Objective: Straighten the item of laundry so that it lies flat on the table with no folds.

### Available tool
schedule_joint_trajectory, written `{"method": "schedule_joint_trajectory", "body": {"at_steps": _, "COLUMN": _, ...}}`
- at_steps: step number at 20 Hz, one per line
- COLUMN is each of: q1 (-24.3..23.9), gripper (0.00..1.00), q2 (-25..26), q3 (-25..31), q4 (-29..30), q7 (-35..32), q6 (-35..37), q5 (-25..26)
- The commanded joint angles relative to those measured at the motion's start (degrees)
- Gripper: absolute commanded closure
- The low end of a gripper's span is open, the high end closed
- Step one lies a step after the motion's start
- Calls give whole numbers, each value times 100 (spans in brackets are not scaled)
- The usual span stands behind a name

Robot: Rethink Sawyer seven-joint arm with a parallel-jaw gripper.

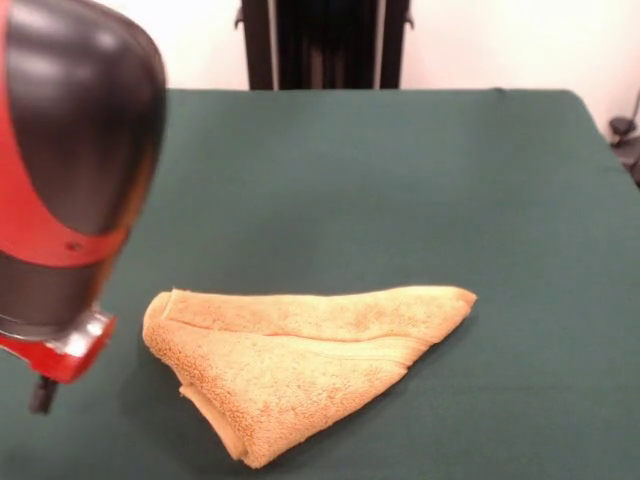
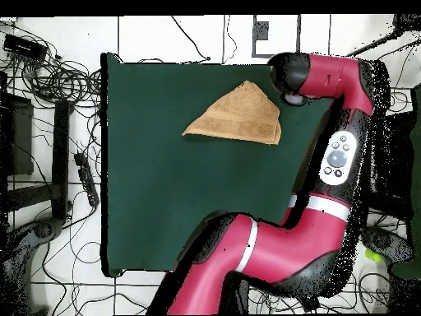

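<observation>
The orange-yellow towel point(image 1: 300, 355) lies folded over on itself in a rough triangle on the dark green table point(image 1: 400, 180), near the front edge in the front view. In the overhead view the towel point(image 2: 237, 117) sits in the upper part of the table point(image 2: 164, 189). My gripper point(image 1: 42, 392) hangs under the red and black arm head at the left of the front view, just left of the towel's rounded corner and apart from it. In the overhead view the gripper point(image 2: 293, 99) is at the towel's right corner. The gripper is open.
My arm point(image 2: 345, 156) runs along the table's right side in the overhead view and its lower link point(image 2: 247, 255) crosses the bottom right corner. Cables point(image 2: 57, 78) lie on the floor to the left. The black pedestal point(image 1: 325, 45) stands behind the far edge.
</observation>
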State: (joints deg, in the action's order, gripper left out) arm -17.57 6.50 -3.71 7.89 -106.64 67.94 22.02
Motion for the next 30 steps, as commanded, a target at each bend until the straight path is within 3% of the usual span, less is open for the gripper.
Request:
{"method": "schedule_joint_trajectory", "body": {"at_steps": 1, "q1": 479, "gripper": 0, "q2": 497, "q3": 425, "q4": -384, "q7": -1090, "q6": 1121, "q5": 39}}
{"method": "schedule_joint_trajectory", "body": {"at_steps": 14, "q1": 563, "gripper": 0, "q2": 195, "q3": 412, "q4": -700, "q7": -1221, "q6": 2473, "q5": -89}}
{"method": "schedule_joint_trajectory", "body": {"at_steps": 21, "q1": 685, "gripper": 0, "q2": 44, "q3": 455, "q4": -742, "q7": -1601, "q6": 3043, "q5": -65}}
{"method": "schedule_joint_trajectory", "body": {"at_steps": 26, "q1": 764, "gripper": 0, "q2": 6, "q3": 715, "q4": -479, "q7": -1244, "q6": 2036, "q5": -216}}
{"method": "schedule_joint_trajectory", "body": {"at_steps": 30, "q1": 824, "gripper": 0, "q2": -36, "q3": 563, "q4": -308, "q7": -1636, "q6": 1737, "q5": -217}}
